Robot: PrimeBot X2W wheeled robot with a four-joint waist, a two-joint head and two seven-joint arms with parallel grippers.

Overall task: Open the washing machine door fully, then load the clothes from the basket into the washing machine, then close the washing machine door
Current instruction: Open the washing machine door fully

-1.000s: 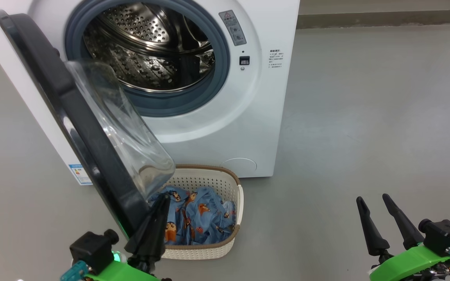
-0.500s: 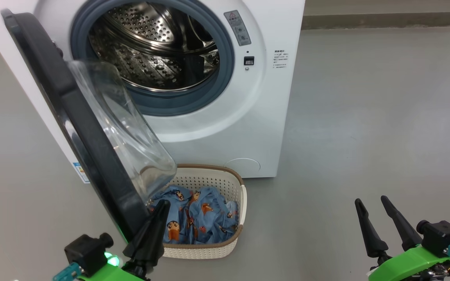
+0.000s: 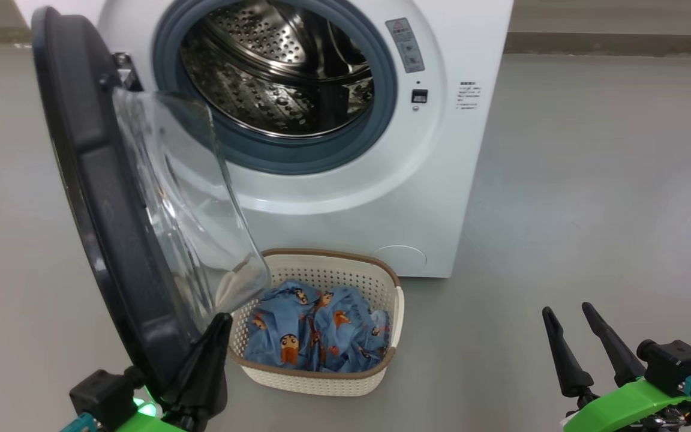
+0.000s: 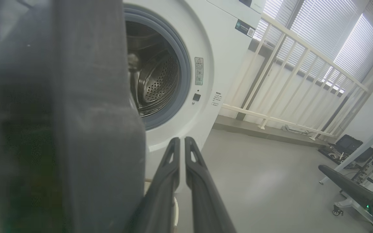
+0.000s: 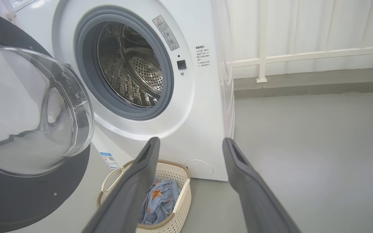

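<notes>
The washing machine (image 3: 381, 198) stands with its steel drum (image 3: 285, 72) exposed. The washing machine door (image 3: 87, 198) hangs open to the left, black rim toward me, glass bowl (image 3: 189, 210) bulging right. My left gripper (image 3: 222, 321) is shut, its fingers resting against the rim's lower inner edge; the left wrist view shows the shut left gripper (image 4: 181, 140) beside the dark door (image 4: 86, 129). The basket (image 3: 315, 381) sits on the floor before the machine, holding the blue printed clothes (image 3: 321, 333). My right gripper (image 3: 566, 311) is open and empty at lower right, well clear of the basket.
Grey floor (image 3: 591, 180) stretches open to the right of the machine. A white railing (image 4: 287, 81) and a raised ledge run behind it. Dark equipment (image 4: 351, 149) sits on the floor far right. The basket (image 5: 173, 207) and clothes (image 5: 160, 200) lie to the left of the right gripper (image 5: 191, 142).
The head camera has shifted, moving the scene rightward. The door has swung wider open to the left, uncovering more of the basket, and my left gripper has followed its lower edge.
</notes>
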